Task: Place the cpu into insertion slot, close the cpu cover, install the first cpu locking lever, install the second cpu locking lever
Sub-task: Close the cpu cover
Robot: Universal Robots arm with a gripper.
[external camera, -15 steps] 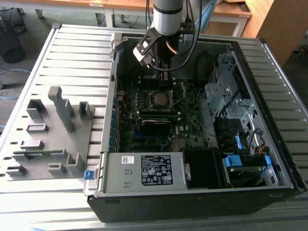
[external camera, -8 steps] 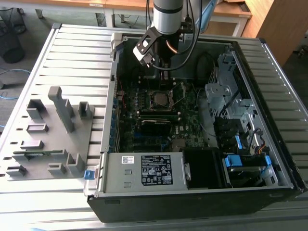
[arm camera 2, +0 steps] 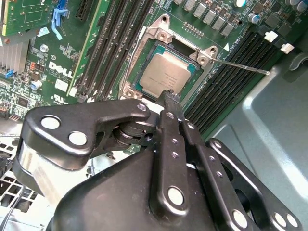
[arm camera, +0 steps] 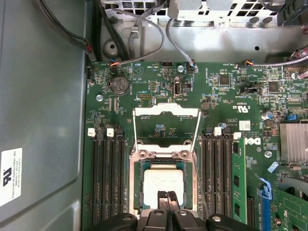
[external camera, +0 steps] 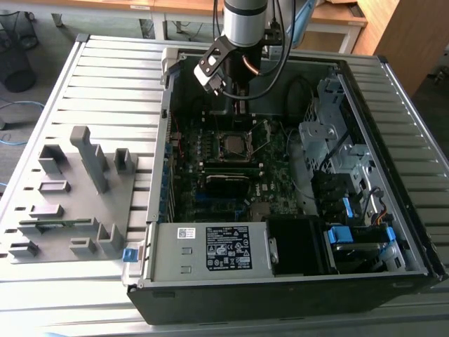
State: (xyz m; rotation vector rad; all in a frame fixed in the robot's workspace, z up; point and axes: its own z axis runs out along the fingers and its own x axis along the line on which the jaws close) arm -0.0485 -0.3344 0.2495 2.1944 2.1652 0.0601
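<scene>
Right up close in the second wrist view: the gripper (arm camera 2: 170, 96), black linkage bars big in the foreground, fingers pressed together w/ nothing visible btwn them. First wrist view agrees: two black pads (arm camera: 162, 199) side by side, touching. Tips sit over one edge of the cpu (arm camera: 163, 182); whether they touch it, can't tell. Cpu lies flat and square inside the insertion slot (arm camera: 188, 180), silver top up. The cpu cover (arm camera: 166, 111) is open, swung back on its hinge, clear of the slot, w/ the green motherboard (arm camera: 221, 101) showing thru its window. One thin locking lever (arm camera 2: 240, 64) sticks out from the slot's corner, unlatched, crossing over the black memory slots (arm camera 2: 226, 84). Those slots flank the insertion slot on both sides, and a green memory stick (arm camera: 236, 180) stands in one. Coin battery (arm camera: 119, 85) sits on the board beyond the cover. Exterior view: the arm (external camera: 245, 21) comes down into the open pc case (external camera: 280, 298), above the board's middle. Grey fixture block (external camera: 70, 200) lies on the slatted table (external camera: 105, 77) at the exterior view's left, just beside the case.
</scene>
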